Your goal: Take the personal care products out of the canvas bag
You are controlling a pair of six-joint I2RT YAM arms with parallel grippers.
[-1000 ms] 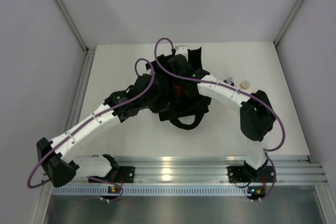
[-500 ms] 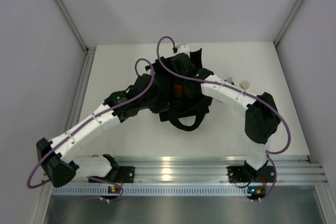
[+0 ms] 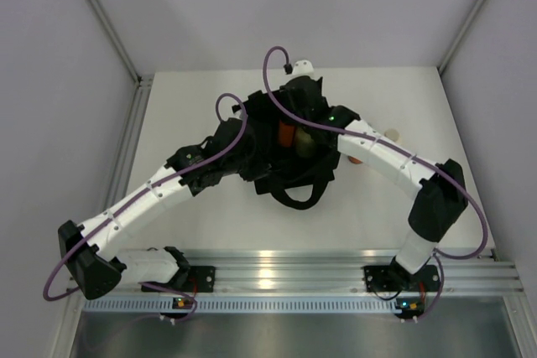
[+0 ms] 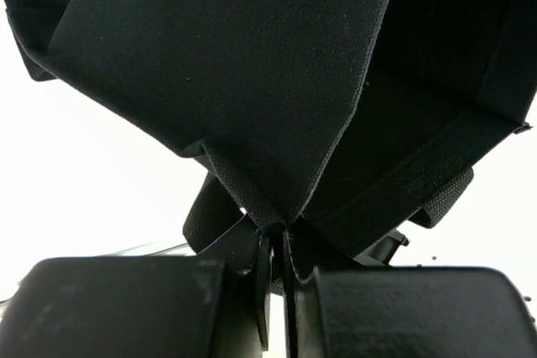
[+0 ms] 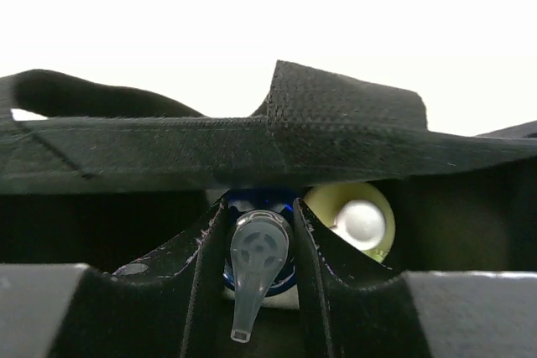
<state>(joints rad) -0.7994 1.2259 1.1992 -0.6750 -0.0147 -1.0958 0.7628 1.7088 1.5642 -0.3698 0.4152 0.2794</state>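
Note:
The black canvas bag lies mid-table, mouth open upward. My left gripper is shut on a fold of the bag's rim at its left side. My right gripper reaches into the bag from the far side, jaws closed against the dark blue cap of a slim orange bottle; its clear pump nozzle shows between the fingers. The pale yellow-green bottle with white cap stands beside it in the bag. Another orange bottle lies on the table under my right forearm.
The cream-white cylinder is on the table right of the bag, mostly hidden by my right arm. The bag's loop handle hangs toward the near side. Grey walls stand close around the table; a metal rail runs along its near edge.
My right wrist has drawn back toward the far edge and its elbow swung right. The orange and yellow-green bottles now show in the bag's mouth. The left arm has not moved.

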